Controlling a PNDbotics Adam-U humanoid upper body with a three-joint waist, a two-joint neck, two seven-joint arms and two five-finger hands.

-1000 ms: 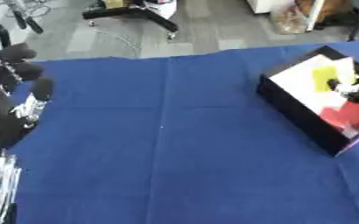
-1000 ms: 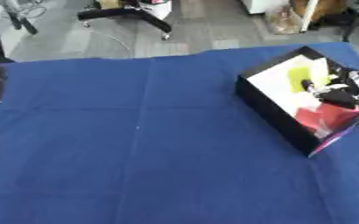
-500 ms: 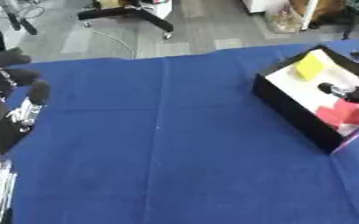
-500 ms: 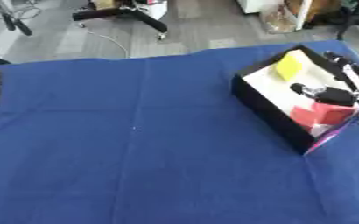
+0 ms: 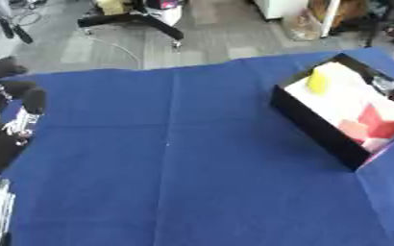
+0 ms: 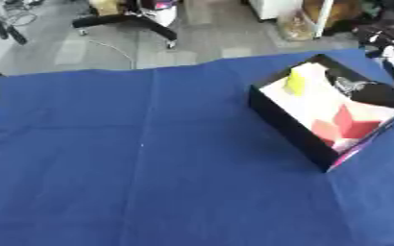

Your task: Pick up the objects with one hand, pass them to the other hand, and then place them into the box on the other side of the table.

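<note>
Moved: right hand was down inside the box a moment ago; now it is pulled back to the far right edge of the box, and only a dark bit of it shows.
Objects: a yellow block stands at the far end of the box, and a red thing lies near the front end. Both are inside, on the white bottom.
Box: the black box sits on the right side of the table, turned a bit. That is the side where things should end up, so these two look put away.
Right hand fingers: I cannot tell if they are open or curled. They do not seem to hold anything.
Left hand: the left hand waits at the left edge of the table, well apart from the box. Its fingers look relaxed and hold nothing.
Table: the blue cloth between hand and box has no more objects on it, so the job looks almost done.
</note>
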